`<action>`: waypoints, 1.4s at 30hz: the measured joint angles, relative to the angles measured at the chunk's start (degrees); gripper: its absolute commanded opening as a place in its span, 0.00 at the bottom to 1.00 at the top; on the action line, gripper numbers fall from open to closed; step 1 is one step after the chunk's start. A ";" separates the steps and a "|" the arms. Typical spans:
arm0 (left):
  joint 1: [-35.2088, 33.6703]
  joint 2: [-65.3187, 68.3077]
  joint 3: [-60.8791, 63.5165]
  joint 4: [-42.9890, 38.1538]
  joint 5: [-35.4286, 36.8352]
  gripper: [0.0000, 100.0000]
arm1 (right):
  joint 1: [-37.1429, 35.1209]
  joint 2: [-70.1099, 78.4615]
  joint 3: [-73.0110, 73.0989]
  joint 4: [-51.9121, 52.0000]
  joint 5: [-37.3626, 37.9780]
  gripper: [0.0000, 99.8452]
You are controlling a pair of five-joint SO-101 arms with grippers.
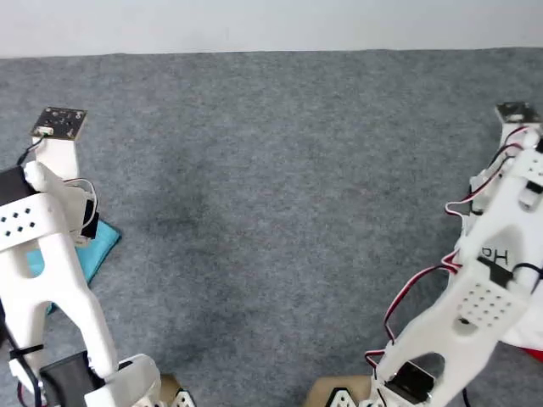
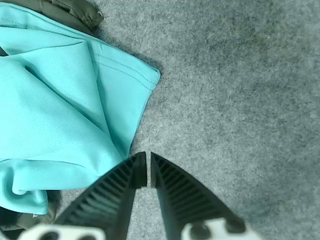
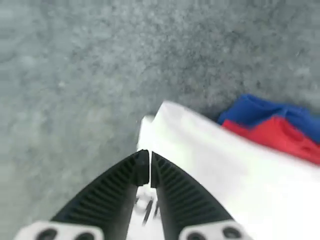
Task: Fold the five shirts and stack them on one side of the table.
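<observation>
A teal shirt (image 2: 55, 105) lies crumpled on the grey carpet, and the high view shows part of it (image 1: 100, 244) under the left arm (image 1: 47, 254). A dark olive shirt (image 2: 70, 11) pokes out from beneath it. My left gripper (image 2: 148, 161) is shut, its tips right at the teal shirt's edge with nothing seen between them. My right gripper (image 3: 149, 156) is also shut, holding a white shirt (image 3: 215, 160) near its corner. That shirt lies on top of a red shirt (image 3: 280, 135) and a blue shirt (image 3: 260, 107). A sliver of the red shirt (image 1: 532, 353) peeks out beneath the right arm (image 1: 475, 314).
Grey carpet (image 1: 280, 195) covers the table, with a broad bare stretch between the two arms. A small circuit board (image 1: 59, 123) sits atop a white post at the back left, and a similar one (image 1: 517, 113) at the back right.
</observation>
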 measured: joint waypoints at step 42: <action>0.00 0.00 0.00 -1.49 0.00 0.02 | 7.56 -21.01 29.71 10.90 6.95 0.01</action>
